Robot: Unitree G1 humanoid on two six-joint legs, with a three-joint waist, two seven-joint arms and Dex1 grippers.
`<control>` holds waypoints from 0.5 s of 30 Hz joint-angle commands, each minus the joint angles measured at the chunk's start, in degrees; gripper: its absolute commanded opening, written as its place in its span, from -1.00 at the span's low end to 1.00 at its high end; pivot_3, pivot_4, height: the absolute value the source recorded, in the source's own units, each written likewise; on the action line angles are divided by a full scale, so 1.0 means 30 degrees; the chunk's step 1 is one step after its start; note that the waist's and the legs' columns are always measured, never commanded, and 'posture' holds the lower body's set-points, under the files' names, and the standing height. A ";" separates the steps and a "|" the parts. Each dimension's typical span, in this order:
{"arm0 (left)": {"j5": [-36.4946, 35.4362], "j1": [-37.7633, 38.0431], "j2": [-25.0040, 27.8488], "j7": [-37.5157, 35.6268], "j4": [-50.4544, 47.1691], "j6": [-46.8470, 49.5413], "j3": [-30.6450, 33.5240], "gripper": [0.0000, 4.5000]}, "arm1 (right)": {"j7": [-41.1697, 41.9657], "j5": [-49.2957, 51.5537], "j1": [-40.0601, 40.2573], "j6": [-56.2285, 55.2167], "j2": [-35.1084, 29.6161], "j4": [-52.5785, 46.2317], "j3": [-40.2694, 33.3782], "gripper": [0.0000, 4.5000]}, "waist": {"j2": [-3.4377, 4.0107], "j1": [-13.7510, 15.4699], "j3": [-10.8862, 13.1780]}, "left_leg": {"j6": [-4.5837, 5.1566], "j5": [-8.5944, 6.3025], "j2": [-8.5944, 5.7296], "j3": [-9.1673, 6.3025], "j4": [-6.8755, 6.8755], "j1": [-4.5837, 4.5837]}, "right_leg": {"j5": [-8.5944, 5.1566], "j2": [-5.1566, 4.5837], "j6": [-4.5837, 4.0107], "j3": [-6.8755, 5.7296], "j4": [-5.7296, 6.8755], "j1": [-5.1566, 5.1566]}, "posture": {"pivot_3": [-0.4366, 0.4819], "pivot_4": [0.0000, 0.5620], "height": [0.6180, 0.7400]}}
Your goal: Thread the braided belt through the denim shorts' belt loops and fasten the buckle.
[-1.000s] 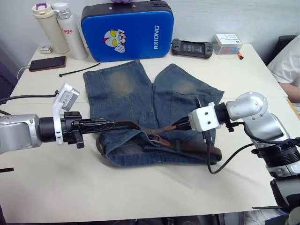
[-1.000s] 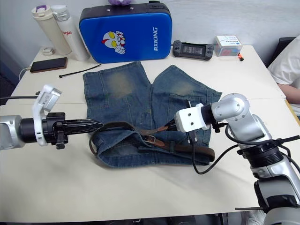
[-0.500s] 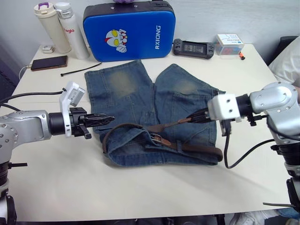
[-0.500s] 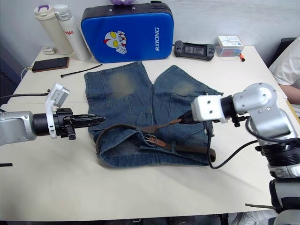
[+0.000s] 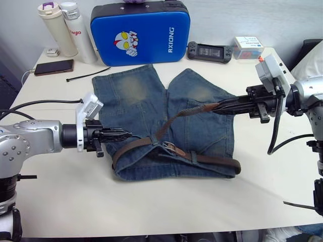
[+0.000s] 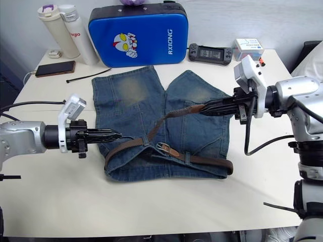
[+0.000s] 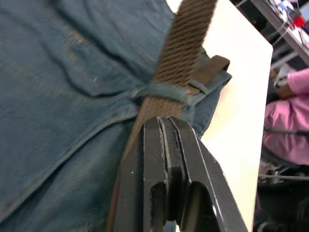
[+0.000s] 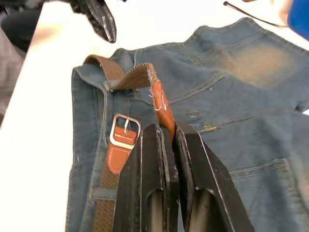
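Note:
The denim shorts [image 5: 136, 96] lie flat on the table, waistband toward me. The braided belt [image 5: 212, 161] runs along the waistband, with its silver buckle [image 5: 170, 147] near the middle. Its free end rises off the shorts in a taut slanted line to my right gripper [image 5: 218, 107], which is shut on the belt's leather tip [image 8: 163, 108] above the right leg. My left gripper [image 5: 128, 134] is shut, its tips lying over the belt at the waistband's left end, just short of a belt loop [image 7: 164, 92] that the belt passes through.
At the back stand a blue case [image 5: 139, 33], two bottles [image 5: 50, 27], a phone [image 5: 53, 67], a black cable tie [image 5: 86, 75], a game controller [image 5: 208, 51] and a small box [image 5: 247, 48]. A person's sleeve [image 5: 314, 55] shows at the right edge.
My right gripper has drawn the belt end up and to the right, pulling it taut and shrinking the slack loop at the left. My left gripper has moved only a little.

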 commanded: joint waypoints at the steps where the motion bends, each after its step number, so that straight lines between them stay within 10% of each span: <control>1: 0.2432 -0.0241 -0.0943 -0.0664 -0.1821 -0.3210 -0.0677 -0.98 | -0.1072 0.0783 -0.0368 0.1325 0.0603 -0.0864 -0.0508 -1.00 | 0.0000 0.0026 0.0000 | -0.0001 0.0000 0.0003 0.0005 0.0004 -0.0002 | 0.0000 0.0004 0.0000 -0.0002 -0.0001 0.0000 | -0.05 -0.47 0.75; 4: 0.3365 -0.0671 -0.1980 -0.0709 -0.2070 -0.4025 -0.1431 -0.85 | -0.1852 0.0693 -0.0014 0.2461 0.0849 -0.1875 -0.0006 -1.00 | 0.0000 0.0095 0.0000 | 0.0000 0.0000 -0.0001 0.0024 0.0007 -0.0003 | 0.0000 0.0017 0.0000 -0.0001 0.0003 -0.0002 | -0.05 -0.47 0.75; 12: 0.5057 -0.2638 -0.5068 0.1007 -0.1862 -0.4195 -0.3084 0.56 | -0.4397 0.1491 0.0623 0.5586 0.1495 -0.4490 0.0003 -1.00 | -0.0001 0.0135 0.0000 | 0.0011 0.0006 -0.0010 0.0017 0.0025 -0.0010 | 0.0001 0.0016 0.0002 -0.0005 0.0023 -0.0002 | -0.05 -0.47 0.75; 15: 0.5531 -0.3318 -0.6211 0.1491 -0.1644 -0.4248 -0.3265 0.56 | -0.4971 0.1665 0.0669 0.6030 0.1571 -0.4889 -0.0132 -1.00 | -0.0002 0.0131 0.0000 | 0.0013 0.0006 -0.0010 0.0004 0.0046 -0.0021 | 0.0001 0.0016 0.0002 -0.0012 0.0028 -0.0003 | -0.05 -0.47 0.75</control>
